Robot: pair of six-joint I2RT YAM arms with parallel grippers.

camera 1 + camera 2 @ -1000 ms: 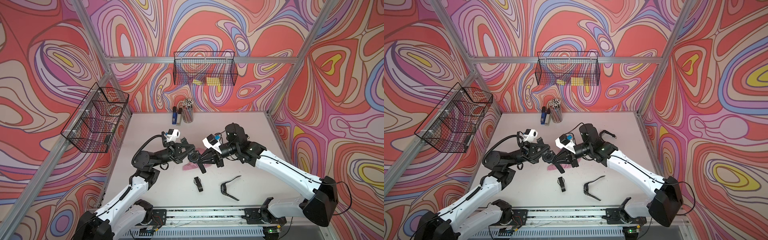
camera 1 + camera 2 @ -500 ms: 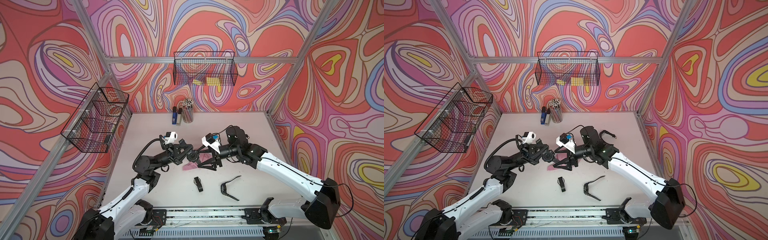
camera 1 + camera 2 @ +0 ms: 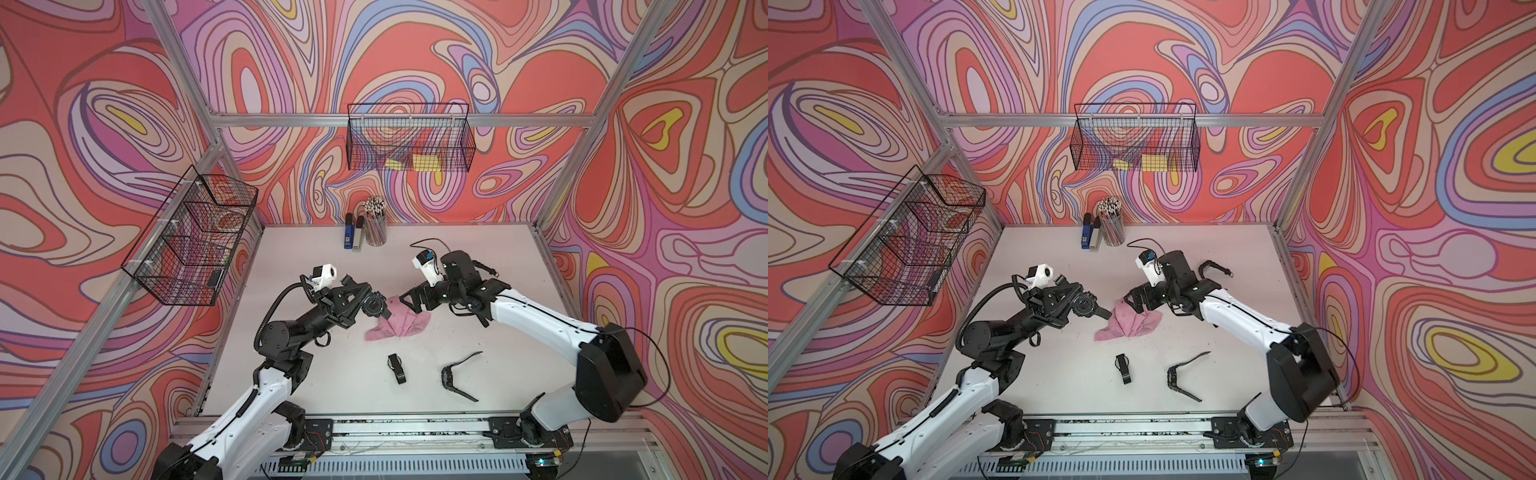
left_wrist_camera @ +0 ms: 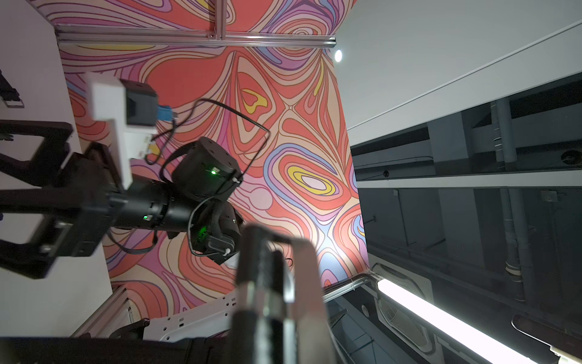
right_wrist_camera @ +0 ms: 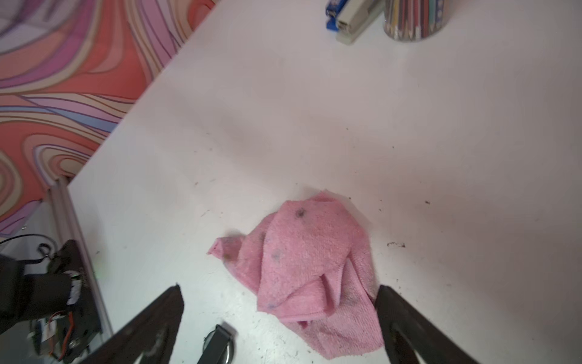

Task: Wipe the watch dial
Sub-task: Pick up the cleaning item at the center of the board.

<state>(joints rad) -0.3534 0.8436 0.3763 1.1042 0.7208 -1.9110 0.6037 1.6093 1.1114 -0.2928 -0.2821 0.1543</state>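
Note:
My left gripper (image 3: 365, 302) is shut on a black watch (image 3: 376, 306), holding it up off the table with its round dial toward the right arm; a top view shows the watch (image 3: 1084, 306) the same way. In the left wrist view the watch strap (image 4: 264, 299) is a blurred dark bar right at the lens. A pink cloth (image 3: 398, 324) lies crumpled on the white table (image 3: 478, 257). My right gripper (image 3: 409, 302) hangs open just above the cloth's far edge. In the right wrist view the cloth (image 5: 315, 261) lies between the wide-apart fingers (image 5: 163, 318), touching neither.
Two more black watches lie toward the front, a small one (image 3: 397, 368) and a larger one (image 3: 457, 376). A pencil cup (image 3: 375, 226) and a blue stapler (image 3: 349, 237) stand at the back. Wire baskets hang on the back wall (image 3: 409, 141) and left wall (image 3: 191, 237).
My right gripper has opened and come down toward the pink cloth on the table. My left gripper still holds the watch.

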